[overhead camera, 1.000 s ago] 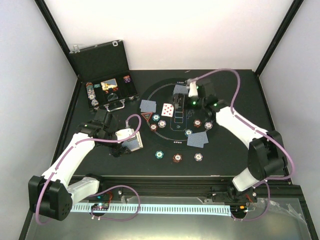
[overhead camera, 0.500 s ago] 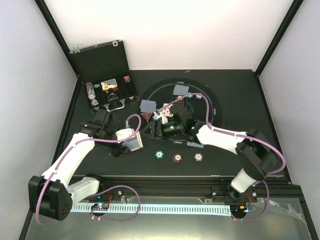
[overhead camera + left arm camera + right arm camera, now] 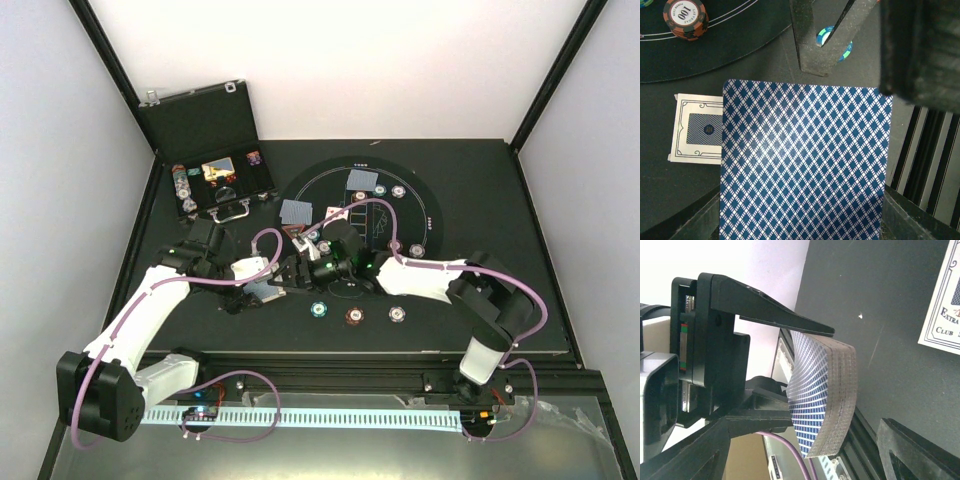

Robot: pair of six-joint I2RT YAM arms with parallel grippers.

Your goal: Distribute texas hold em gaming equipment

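My left gripper (image 3: 262, 282) is shut on a deck of playing cards (image 3: 805, 165) with blue diamond backs, held just left of the round black mat (image 3: 432, 215). The deck (image 3: 826, 390) is bowed between the left gripper's black fingers (image 3: 785, 320). My right gripper (image 3: 287, 270) has reached across and stands open, one finger on each side of the deck's free end, apart from it. Face-down cards (image 3: 297, 212) and another pair (image 3: 362, 179) lie on the mat. Chips sit near the mat's front edge: teal (image 3: 319, 309), brown (image 3: 353, 316) and grey (image 3: 397, 314).
The open black case (image 3: 215, 180) holding more chips stands at the back left. A white-bordered extra card (image 3: 695, 129) lies flat on the table under the deck. A brown 100 chip (image 3: 686, 17) sits on the mat. The right arm lies low across the mat's middle.
The right arm swung from the mat's far side down and left to the deck in the left gripper, its jaws narrowing slightly. The left arm stayed still.
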